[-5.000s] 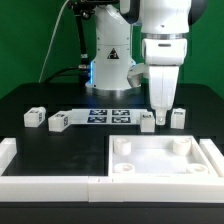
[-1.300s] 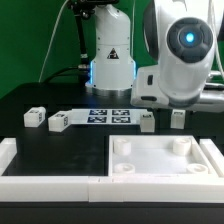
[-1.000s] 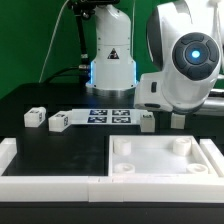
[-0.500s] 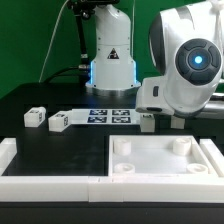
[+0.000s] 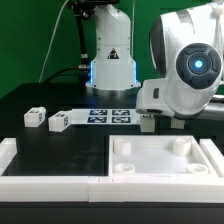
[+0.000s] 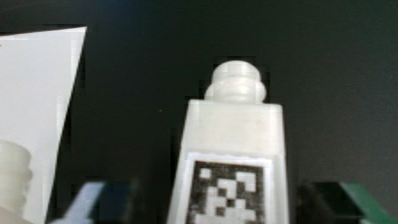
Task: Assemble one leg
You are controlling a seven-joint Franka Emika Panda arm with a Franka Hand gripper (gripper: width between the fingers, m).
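The leg sits between the gripper's fingers, tag facing the wrist camera. The fingers stand apart on either side, with dark gaps showing. In the exterior view the arm covers that spot, at 3 o'clock from the marker board and 12 o'clock from the white tray piece. Two spare legs sit at the board's 9 o'clock.

The small cuboid plastic leg before my wrist was white, its square tag a black-and-white pattern. The flat table top was black, and the large square tray-like piece white.
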